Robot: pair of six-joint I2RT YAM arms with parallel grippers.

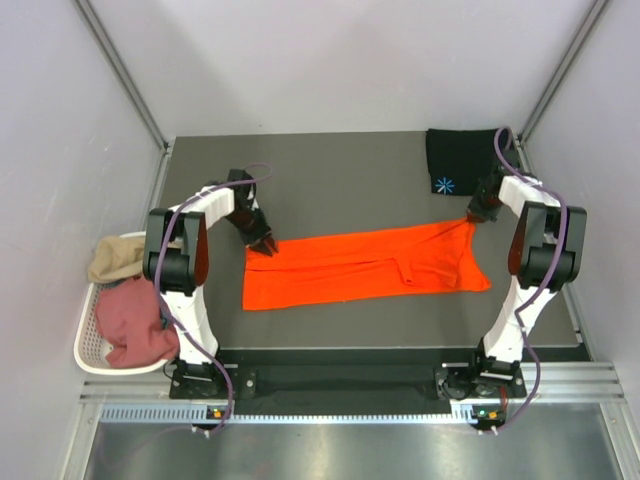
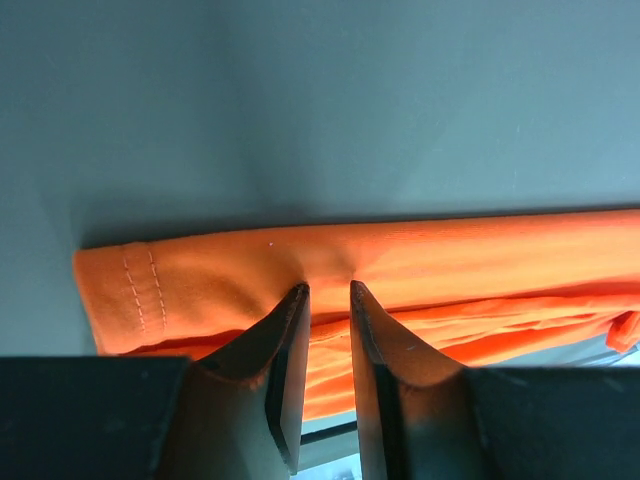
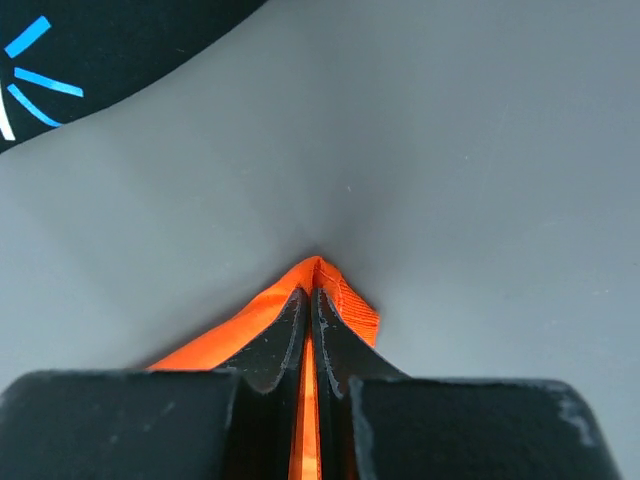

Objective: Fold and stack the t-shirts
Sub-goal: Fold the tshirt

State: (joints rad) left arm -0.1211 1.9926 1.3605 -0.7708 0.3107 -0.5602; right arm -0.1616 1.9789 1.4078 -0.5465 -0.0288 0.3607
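Note:
The bright orange t-shirt (image 1: 360, 265) lies folded into a long band across the middle of the table. My left gripper (image 1: 266, 243) is at its far left corner. In the left wrist view the left gripper (image 2: 327, 287) has its jaws a narrow gap apart, with orange cloth (image 2: 450, 260) beneath the tips. My right gripper (image 1: 478, 215) is at the far right corner. In the right wrist view the right gripper (image 3: 312, 290) is shut on a peak of orange cloth (image 3: 360, 312). The black t-shirt (image 1: 460, 160) with a light-blue starburst lies folded at the back right, and also shows in the right wrist view (image 3: 90, 30).
A white slotted basket (image 1: 85, 345) stands off the table's left edge. It holds a tan shirt (image 1: 115, 260) and a dusty pink shirt (image 1: 135, 325). Walls close in on the left, right and back. The dark table (image 1: 330, 180) shows behind the orange shirt.

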